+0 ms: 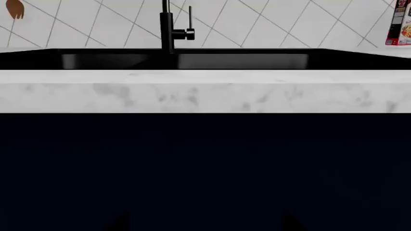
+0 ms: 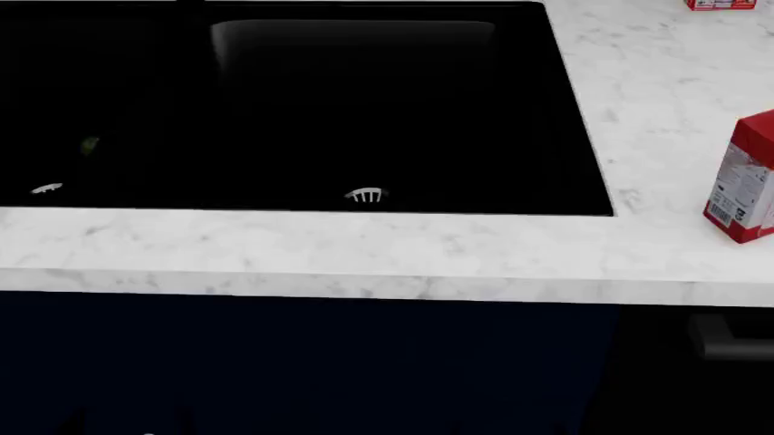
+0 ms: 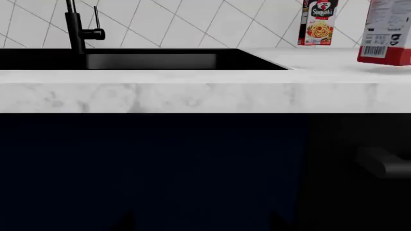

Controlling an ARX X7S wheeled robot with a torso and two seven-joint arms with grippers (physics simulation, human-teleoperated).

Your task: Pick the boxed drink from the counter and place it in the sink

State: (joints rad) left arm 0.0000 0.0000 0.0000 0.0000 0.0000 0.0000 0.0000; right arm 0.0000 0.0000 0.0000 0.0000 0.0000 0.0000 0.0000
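The fingertips of both your grippers show faintly at the bottom edge of the views, so you can tell from these pictures that their jaws are apart; both wrist cameras sit low, facing the dark blue cabinet front (image 3: 160, 168) below the slab. Your target, the boxed drink (image 2: 746, 178), stands upright on the counter (image 2: 362, 249), up and off to the right of your right wrist camera, near the front edge and apart from the sink's right rim; it is a small red carton with a white side panel carrying small print and a barcode low on that panel; in the right wrist view it appears again (image 3: 386, 33), cut off at the top. The sink (image 2: 303, 109) is a wide matte black basin with a small silver drain grate (image 2: 365, 195), lying straight ahead of your left wrist camera, with a black faucet (image 1: 170, 26) behind it against white tiles. Farther back stands a taller spaghetti box (image 3: 319, 22), well apart from the carton.
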